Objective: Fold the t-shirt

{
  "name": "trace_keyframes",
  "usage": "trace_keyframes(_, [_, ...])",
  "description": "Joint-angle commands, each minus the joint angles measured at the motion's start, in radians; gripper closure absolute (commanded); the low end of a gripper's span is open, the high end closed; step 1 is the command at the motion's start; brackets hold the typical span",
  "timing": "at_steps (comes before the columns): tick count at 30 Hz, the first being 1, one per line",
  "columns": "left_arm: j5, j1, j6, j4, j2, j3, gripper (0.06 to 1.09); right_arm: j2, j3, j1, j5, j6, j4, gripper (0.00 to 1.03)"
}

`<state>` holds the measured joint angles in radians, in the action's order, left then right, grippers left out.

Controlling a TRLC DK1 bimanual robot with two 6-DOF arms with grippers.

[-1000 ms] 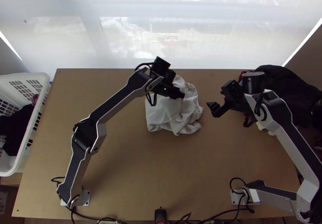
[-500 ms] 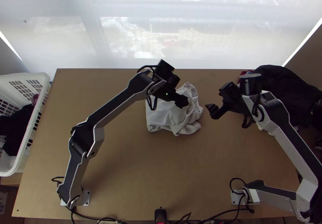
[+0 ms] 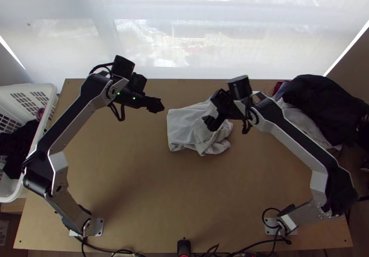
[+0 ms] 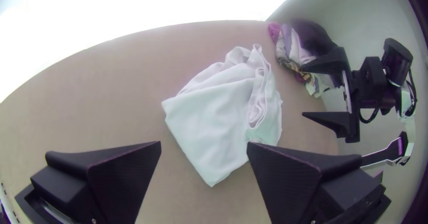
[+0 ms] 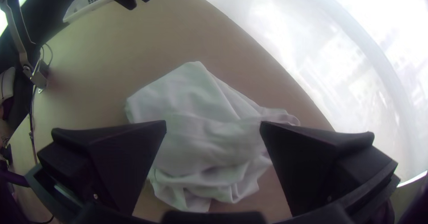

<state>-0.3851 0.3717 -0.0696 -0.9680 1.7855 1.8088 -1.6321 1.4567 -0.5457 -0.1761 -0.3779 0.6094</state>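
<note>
Right end effector: (image 5: 213, 124) fingers wide apart over the rumpled part of the shirt (image 3: 183, 128), no cloth clamped between them; whether the tips touch it, I cannot tell.
Left end effector: (image 4: 204, 144) fingers also well apart and nothing in them; it hangs beside the shirt, on the left arm's side, clear of the cloth.
Step in hand: most likely picking up a loose layer with the right end effector so the bundle can be opened; folding proper seems a good way off.
Right grip: best to lower over a raised ridge, straddle it, and close on the top layer alone; a deep pinch could catch several layers and drag the whole bundle.
Left grip: its nearer, smoother corner would make a good anchor or second hold, letting the two pull apart gently and flatten the creases.
Risk: both end effectors work close over a small bundle, so they could crowd each other; the soft cloth may also slip from a shallow pinch.
Shirt: white, bunched on the desk (image 3: 138, 188) toward the blind (image 3: 138, 40); fairly flat toward the left arm, crumpled toward the right, with a rolled fold along that side.
Basket: (image 3: 41, 87) white, at the desk's left edge, dark cloth inside.
Clothes heap: (image 3: 323, 100) dark and pale pieces beyond the right arm, well apart from the shirt.
</note>
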Motion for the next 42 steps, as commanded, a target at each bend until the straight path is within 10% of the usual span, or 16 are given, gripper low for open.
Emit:
trace_keyframes(1, [-0.001,-0.080,-0.007,0.041,-0.158,-0.232,0.15,-0.268,0.191,-0.129,0.004,0.008,-0.025,0.05])
trace_keyframes(9, [0.002,-0.063,-0.019,0.063,-0.184,-0.292,0.15,-0.331,0.114,-0.091,0.003,0.042,-0.051,0.05])
trace_keyframes(25, [0.002,0.024,-0.015,0.080,-0.011,-0.154,0.15,0.202,-0.475,0.115,0.001,0.025,-0.123,0.05])
trace_keyframes(42, [0.014,0.147,0.007,0.104,0.206,-0.014,0.14,0.298,-0.368,0.167,0.001,0.057,-0.086,0.05])
